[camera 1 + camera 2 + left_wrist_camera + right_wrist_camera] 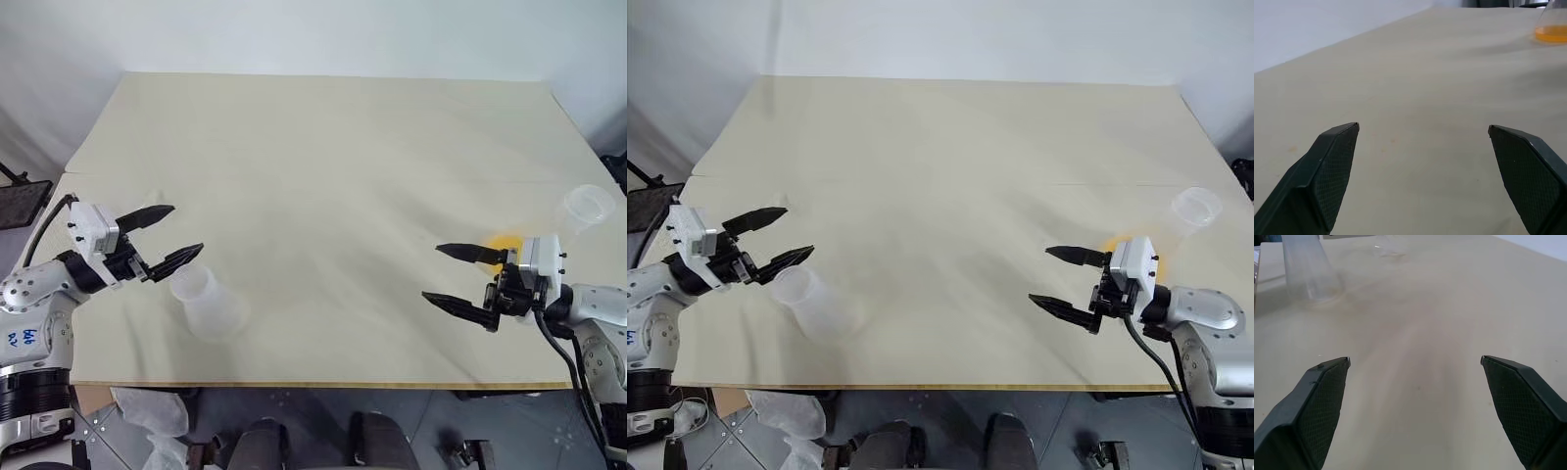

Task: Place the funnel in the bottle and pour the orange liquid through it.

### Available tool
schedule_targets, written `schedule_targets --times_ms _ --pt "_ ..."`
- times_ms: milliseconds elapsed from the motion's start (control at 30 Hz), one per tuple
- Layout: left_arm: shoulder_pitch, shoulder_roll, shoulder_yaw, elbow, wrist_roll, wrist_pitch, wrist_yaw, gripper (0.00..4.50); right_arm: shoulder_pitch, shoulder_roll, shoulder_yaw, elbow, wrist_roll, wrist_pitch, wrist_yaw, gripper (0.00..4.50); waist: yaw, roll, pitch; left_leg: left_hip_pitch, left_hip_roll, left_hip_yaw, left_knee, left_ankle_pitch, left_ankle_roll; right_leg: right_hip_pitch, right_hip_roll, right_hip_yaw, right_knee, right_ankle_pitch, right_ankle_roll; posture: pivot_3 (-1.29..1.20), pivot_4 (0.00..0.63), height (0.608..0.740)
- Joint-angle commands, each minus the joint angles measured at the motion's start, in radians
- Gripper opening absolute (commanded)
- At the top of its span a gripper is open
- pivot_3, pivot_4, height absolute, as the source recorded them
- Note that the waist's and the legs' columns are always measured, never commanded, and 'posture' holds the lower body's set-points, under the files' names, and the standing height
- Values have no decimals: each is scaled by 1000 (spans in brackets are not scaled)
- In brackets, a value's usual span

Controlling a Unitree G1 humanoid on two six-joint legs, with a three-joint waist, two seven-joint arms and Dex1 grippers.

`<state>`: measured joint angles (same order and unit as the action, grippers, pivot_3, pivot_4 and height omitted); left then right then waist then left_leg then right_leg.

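Left eye view: the left end effector (186, 227), spread wide and empty, is held just beside the bottle (208, 302). The bottle stands near the tabletop's (323, 147) front edge, apparently empty, and could be tipped by a careless approach. The right end effector (431, 272), likewise spread and empty, is held close to the flask (1550, 14). Its shallow orange liquid (505, 242) could be spilled by a bump. The funnel (588, 208), near the left edge, could be pushed off.

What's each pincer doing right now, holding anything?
Left pincer: open, empty, beside the frosted white conical bottle.
Right pincer: open, empty.
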<state>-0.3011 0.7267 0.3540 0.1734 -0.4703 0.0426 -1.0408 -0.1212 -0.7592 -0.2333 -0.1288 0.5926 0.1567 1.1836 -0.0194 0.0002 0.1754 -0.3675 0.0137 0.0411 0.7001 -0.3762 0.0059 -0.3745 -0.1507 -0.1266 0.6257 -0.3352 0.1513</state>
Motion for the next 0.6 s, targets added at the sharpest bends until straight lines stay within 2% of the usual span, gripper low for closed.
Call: schedule_targets --times_ms 33,200,367,600 --pt "8 11 18 -18 -3 -16 8 4500 4 7 -19 -36 6 -11 -11 4493 0 0 0 0 0 0 0 0 0 0 0 0 0 0 0 0 150 740" --pt "28 -1 70 -23 -66 52 44 4500 -23 32 -2 -43 15 -2 -28 4493 -3 0 0 0 0 0 0 0 0 0 0 0 0 0 0 0 150 740" --pt "110 -12 180 -37 -157 111 65 4500 -87 80 46 -79 44 25 -44 4493 -11 0 0 1 1 0 0 0 0 0 0 0 0 0 0 0 150 740" --pt "341 -13 294 -106 -245 206 24 4500 -157 139 123 -190 85 82 -63 4493 -4 0 0 0 0 -1 0 0 0 0 0 0 1 0 0 0 150 740"
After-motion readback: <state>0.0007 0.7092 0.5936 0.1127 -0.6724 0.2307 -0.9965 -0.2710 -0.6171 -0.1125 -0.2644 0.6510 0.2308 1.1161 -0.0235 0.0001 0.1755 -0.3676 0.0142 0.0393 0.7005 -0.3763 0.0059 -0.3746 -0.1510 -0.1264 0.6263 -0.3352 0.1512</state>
